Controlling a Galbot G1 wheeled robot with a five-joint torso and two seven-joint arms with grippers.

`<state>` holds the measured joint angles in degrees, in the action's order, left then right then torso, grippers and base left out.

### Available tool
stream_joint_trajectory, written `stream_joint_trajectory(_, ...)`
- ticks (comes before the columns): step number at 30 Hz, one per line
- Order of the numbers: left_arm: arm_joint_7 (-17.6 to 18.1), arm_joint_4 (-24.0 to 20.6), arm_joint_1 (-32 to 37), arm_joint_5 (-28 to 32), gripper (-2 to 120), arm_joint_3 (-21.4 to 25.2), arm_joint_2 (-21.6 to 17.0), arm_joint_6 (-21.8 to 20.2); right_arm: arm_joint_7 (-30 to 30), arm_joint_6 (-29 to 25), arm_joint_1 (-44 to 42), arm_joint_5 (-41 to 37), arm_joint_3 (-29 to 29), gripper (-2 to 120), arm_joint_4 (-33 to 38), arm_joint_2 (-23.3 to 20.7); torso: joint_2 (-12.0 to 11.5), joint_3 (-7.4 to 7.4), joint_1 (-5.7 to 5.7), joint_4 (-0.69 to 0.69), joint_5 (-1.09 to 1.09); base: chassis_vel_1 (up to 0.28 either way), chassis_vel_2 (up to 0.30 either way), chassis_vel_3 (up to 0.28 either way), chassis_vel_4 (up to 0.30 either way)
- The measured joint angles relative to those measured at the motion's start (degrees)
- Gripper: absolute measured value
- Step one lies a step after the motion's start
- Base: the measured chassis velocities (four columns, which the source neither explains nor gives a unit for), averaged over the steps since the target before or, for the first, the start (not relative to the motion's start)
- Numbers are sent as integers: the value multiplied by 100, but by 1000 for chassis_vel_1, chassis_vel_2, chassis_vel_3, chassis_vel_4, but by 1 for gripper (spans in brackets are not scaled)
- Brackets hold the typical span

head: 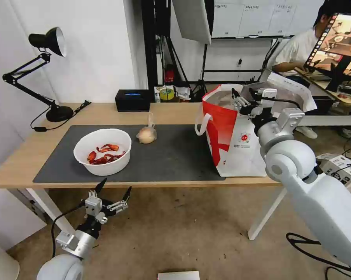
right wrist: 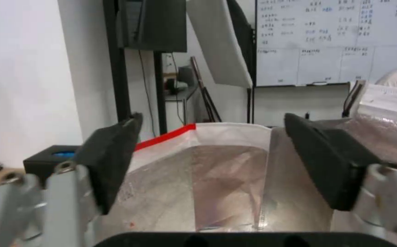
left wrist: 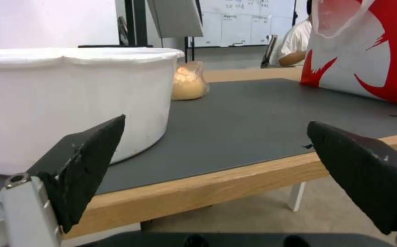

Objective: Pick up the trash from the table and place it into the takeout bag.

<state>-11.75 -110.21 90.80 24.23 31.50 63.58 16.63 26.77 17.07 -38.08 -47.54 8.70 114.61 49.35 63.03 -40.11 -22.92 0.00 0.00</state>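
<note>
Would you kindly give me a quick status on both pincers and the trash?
Right pincer open, empty, over takeout bag mouth. Left pincer open, below table edge, facing crayfish bowl. Bagged bun on mat. Nothing blocking.

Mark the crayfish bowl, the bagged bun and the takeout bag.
crayfish bowl (head: pixel 117 159): head view, front outer wall.
bagged bun (head: pixel 146 135): head view, middle of the bun.
takeout bag (head: pixel 222 128): head view, red side panel.

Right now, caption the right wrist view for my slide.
Open right gripper poised above the takeout bag, foil lining visible between its fingers.
</note>
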Motion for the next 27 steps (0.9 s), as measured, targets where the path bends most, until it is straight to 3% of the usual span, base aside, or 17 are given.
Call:
stream_joint_trajectory(2, 0, -15, -16, 14, 100, 13, -17, 0, -4, -8, 23, 0, -11, 94, 34, -12, 0, 0, 0, 0, 0, 0, 0, 0, 0)
stream_joint_trajectory(5, 0, -41, -21, 28, 100, 21, -30, -3, -87, -83, 25, -66, -14, 99, 119, -38, 0, 0, 0, -1, 0, 0, 0, 0, 0)
stream_joint_trajectory(12, 6, -55, -10, 49, 100, 41, -23, 1, -614, -344, -352, -296, -13, 100, 598, -110, 0, 0, 0, 0, -1, 0, 0, 0, 0)
stream_joint_trajectory(19, 10, -109, 36, 141, 100, 151, -56, 15, -1263, -588, -1347, 68, 165, 100, 1183, -170, 0, 1, 0, 0, -1, 0, 0, 0, 0)
stream_joint_trajectory(24, 11, -133, 74, 146, 100, 177, -24, 24, -1354, -681, -1939, 376, 307, 100, 1412, -161, 0, 1, 0, 0, 0, 0, 0, 0, 0)
stream_joint_trajectory(27, -2, -123, 87, 125, 100, 163, 87, 53, -1423, -912, -2865, 892, 551, 100, 1578, -143, 0, 1, 0, 0, -2, 0, 0, 0, 0)
